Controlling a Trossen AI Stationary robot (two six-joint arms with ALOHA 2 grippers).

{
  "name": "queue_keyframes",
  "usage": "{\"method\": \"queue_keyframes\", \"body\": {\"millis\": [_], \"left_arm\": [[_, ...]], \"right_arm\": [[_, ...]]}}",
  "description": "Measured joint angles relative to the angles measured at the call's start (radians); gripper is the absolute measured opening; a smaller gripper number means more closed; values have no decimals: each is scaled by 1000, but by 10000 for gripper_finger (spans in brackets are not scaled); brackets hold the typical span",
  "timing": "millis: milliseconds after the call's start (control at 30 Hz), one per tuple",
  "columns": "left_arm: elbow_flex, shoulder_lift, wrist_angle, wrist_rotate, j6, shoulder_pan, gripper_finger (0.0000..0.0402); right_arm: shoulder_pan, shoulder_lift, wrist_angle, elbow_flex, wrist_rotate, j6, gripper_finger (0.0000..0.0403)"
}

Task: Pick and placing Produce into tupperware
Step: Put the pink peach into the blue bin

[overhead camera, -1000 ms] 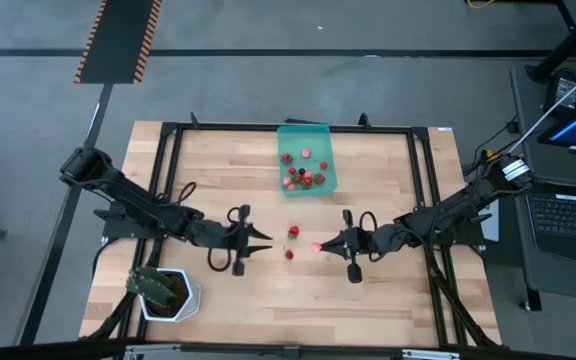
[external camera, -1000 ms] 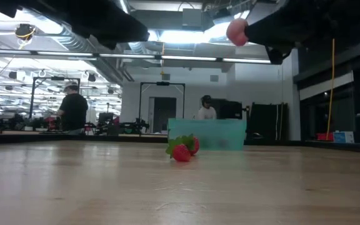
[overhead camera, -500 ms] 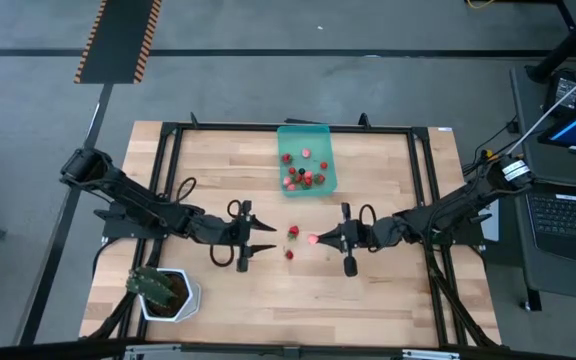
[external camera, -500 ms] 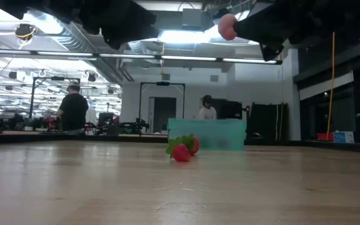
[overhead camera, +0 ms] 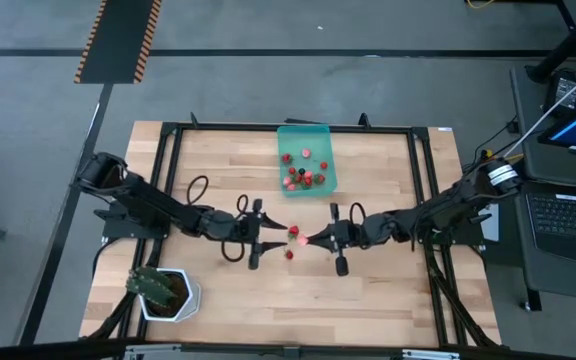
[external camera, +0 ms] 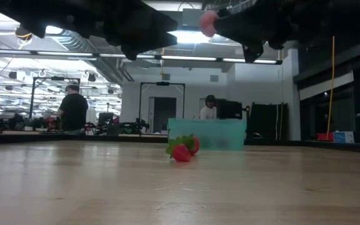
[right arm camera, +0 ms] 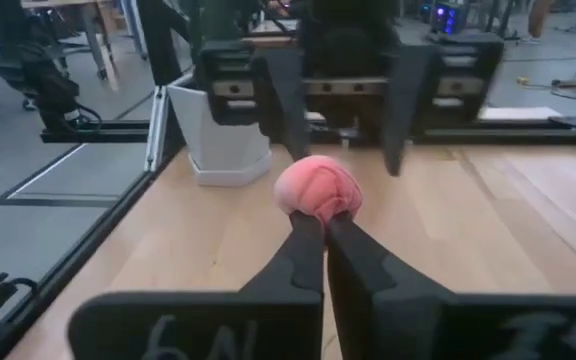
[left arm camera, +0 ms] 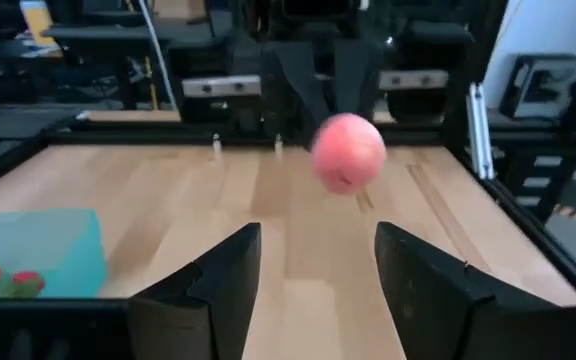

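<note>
My right gripper (overhead camera: 311,240) is shut on a round pink fruit (right arm camera: 318,189) and holds it high above the table's middle. My left gripper (overhead camera: 281,236) faces it from the table's left with its fingers open. The fruit (left arm camera: 348,152) hangs just beyond those fingertips, untouched. Two red strawberries (external camera: 181,152) (external camera: 193,145) lie on the wood under the grippers. The teal tupperware (overhead camera: 306,158) stands on the table at the far middle, with several red fruits and a dark berry inside. My right gripper pinches the pink fruit's lower near side (right arm camera: 320,212) between the free ends of its two fingers. The fingers lie about level and point from the table's right toward its left. The fruit sits at the tips, lifted clear of the table.
A white pot (overhead camera: 168,292) with a green plant stands at the near left corner. A black frame (overhead camera: 423,180) runs around the tabletop. People and desks show in the room behind the table's far edge.
Both grippers have moved toward the table's middle and toward each other, staying high. My left gripper has opened wider. The pink fruit has travelled leftward with my right gripper, which stays shut on it.
</note>
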Motion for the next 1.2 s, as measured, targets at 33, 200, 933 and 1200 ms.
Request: {"method": "queue_keyframes", "body": {"millis": [33,200,933,1200], "left_arm": [[0,7,18,17,0,7,192],[8,12,31,67,0,25,192],[27,11,2,114,1,21,192],[27,11,4,113,29,21,152]], "right_arm": [[0,6,0,8,-1,-5,3],[-5,37,-1,40,-25,-28,3],[-48,122,-2,127,-84,-53,3],[-49,122,0,127,-84,-53,3]]}}
